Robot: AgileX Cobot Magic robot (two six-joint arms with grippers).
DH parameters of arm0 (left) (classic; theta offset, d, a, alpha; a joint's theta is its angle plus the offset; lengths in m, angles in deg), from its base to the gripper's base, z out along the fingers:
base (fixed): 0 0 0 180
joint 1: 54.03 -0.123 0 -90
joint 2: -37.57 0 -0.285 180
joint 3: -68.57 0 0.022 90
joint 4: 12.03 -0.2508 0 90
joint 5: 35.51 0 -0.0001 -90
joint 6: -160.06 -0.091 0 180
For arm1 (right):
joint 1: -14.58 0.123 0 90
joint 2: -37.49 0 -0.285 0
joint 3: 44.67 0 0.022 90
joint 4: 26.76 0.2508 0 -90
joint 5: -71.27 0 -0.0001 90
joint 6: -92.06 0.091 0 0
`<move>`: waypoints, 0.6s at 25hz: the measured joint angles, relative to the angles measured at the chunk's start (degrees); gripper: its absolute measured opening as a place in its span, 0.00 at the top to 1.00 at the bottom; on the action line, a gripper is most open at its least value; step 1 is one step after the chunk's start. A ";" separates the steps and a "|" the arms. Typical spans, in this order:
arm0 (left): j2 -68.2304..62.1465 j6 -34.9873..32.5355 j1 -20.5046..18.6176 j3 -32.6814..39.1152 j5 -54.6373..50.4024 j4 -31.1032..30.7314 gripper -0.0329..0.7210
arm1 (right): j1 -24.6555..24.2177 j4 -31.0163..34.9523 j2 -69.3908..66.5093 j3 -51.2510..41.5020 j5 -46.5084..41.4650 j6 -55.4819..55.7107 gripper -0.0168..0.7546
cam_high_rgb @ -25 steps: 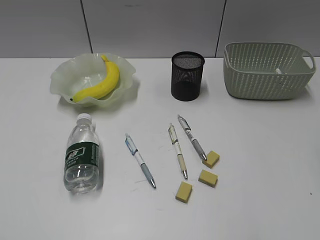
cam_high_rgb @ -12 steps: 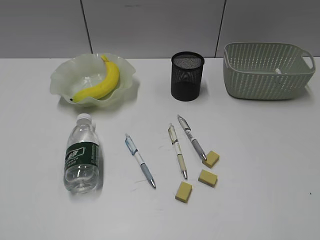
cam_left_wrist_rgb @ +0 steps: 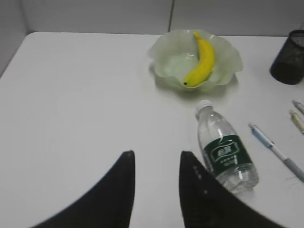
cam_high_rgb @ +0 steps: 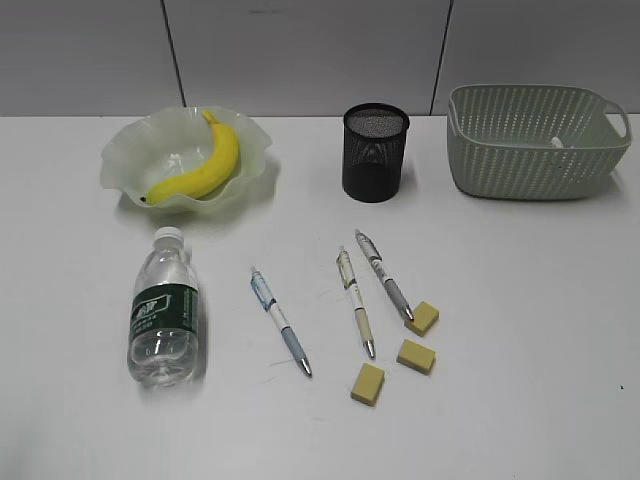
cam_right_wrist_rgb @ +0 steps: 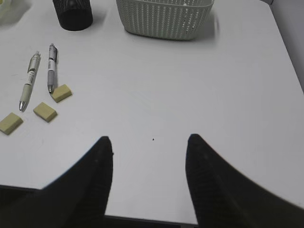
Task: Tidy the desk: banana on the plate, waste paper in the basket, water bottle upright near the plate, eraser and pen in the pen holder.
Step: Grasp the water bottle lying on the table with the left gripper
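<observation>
The banana (cam_high_rgb: 205,160) lies in the ruffled green plate (cam_high_rgb: 125,150) at the back left; both show in the left wrist view, banana (cam_left_wrist_rgb: 202,64), plate (cam_left_wrist_rgb: 166,59). The water bottle (cam_high_rgb: 163,310) lies on its side on the desk (cam_high_rgb: 520,320), cap toward the plate, also seen in the left wrist view (cam_left_wrist_rgb: 225,147). Three pens (cam_high_rgb: 280,322) (cam_high_rgb: 355,300) (cam_high_rgb: 383,272) and three yellow erasers (cam_high_rgb: 368,383) (cam_high_rgb: 416,356) (cam_high_rgb: 422,318) lie mid-desk. The black mesh pen holder (cam_high_rgb: 375,152) stands at the back. The basket (cam_high_rgb: 535,140) is back right; a bit of white shows inside it. My left gripper (cam_left_wrist_rgb: 156,156) is open and empty, left of the bottle. My right gripper (cam_right_wrist_rgb: 149,140) is open and empty over the desk's near right edge.
A grey panelled wall runs behind the desk. The desk's front edge shows under my right gripper (cam_right_wrist_rgb: 142,221). Neither gripper shows in the exterior view.
</observation>
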 joint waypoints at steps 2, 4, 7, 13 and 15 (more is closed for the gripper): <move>-7.02 -2.66 0.00 -0.21 5.74 4.49 0.64 | 0.00 -0.05 0.00 0.00 0.00 0.16 0.46; -15.82 -4.45 0.00 -0.40 10.83 7.52 0.64 | 0.00 -0.16 0.24 0.00 0.00 0.23 0.46; -28.32 -6.34 0.26 -2.21 16.86 9.64 0.64 | 0.00 -0.22 1.43 0.00 -0.12 0.28 0.46; -49.07 -7.84 4.10 -8.78 21.00 9.85 0.59 | 0.00 -0.28 1.43 -0.05 -0.23 0.44 0.46; -54.53 -7.84 6.89 -10.97 21.07 9.85 0.53 | 0.00 -0.28 1.49 -0.05 -0.23 0.44 0.46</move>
